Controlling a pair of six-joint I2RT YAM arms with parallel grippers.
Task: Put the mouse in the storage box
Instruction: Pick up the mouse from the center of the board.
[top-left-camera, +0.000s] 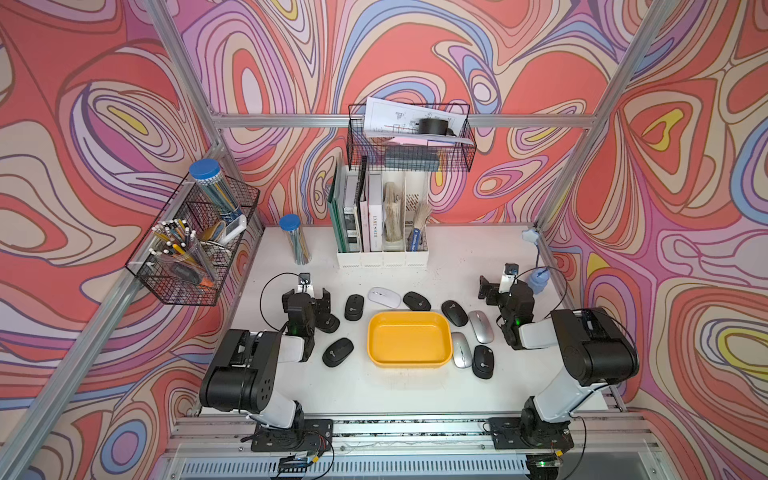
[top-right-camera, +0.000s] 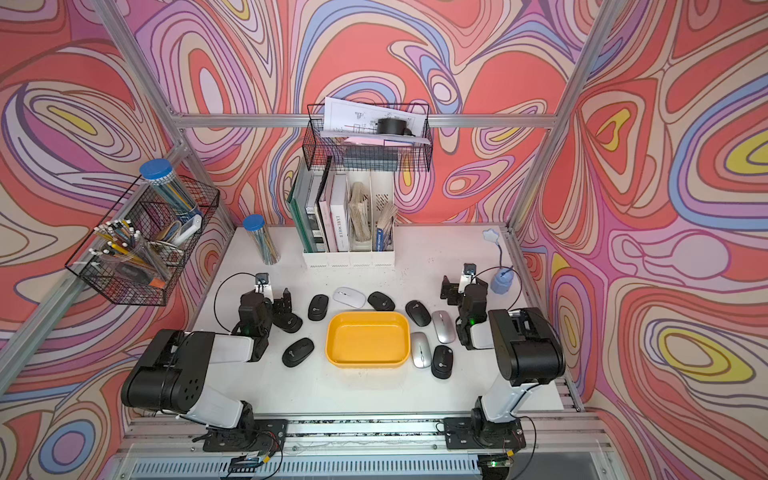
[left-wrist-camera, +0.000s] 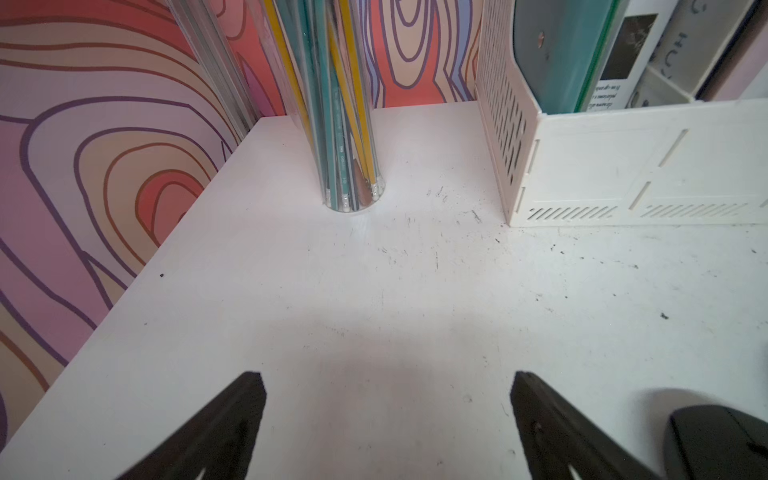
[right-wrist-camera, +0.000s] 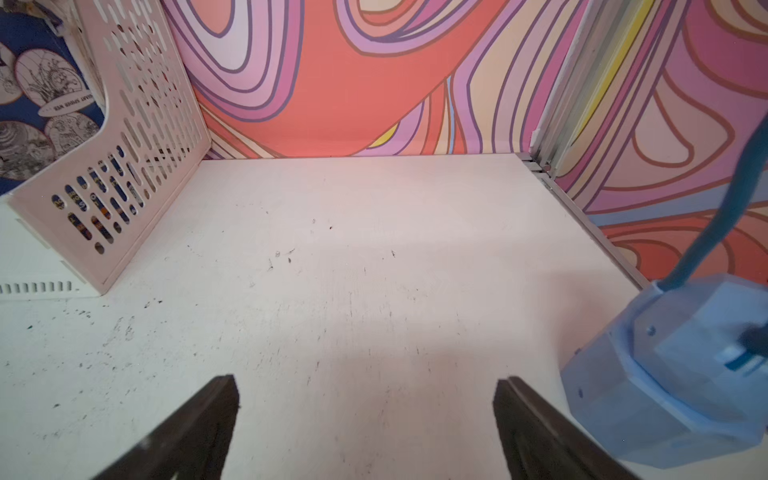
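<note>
The one I would take first is the black mouse (top-right-camera: 291, 322), half tucked under my left wrist in both top views. It rests on the table on the storage-box side of that arm, and it lies behind my fingertips rather than ahead of them. So much of it is covered that I cannot tell which way its long axis runs. A second black mouse (top-left-camera: 354, 307) sits just past it toward the box, with its long axis running front to back, about parallel to the way I am pointing. The storage box (top-left-camera: 409, 338) stands empty in the middle of the table, with mice ringed round its far and side edges and none inside. My left gripper (left-wrist-camera: 386, 384) is spread wide with nothing between the fingers, aimed at the back wall over bare table (left-wrist-camera: 374, 291). Only a dark rounded edge (left-wrist-camera: 715, 440), probably one of those two mice, shows outside one finger. My right gripper (right-wrist-camera: 365, 386) is likewise spread and empty, and a silver mouse (top-left-camera: 481, 326) lies closest to it. I judge the left arm nearer to a pick, but it must draw back and swing toward the box before the jaws can straddle anything.
</note>
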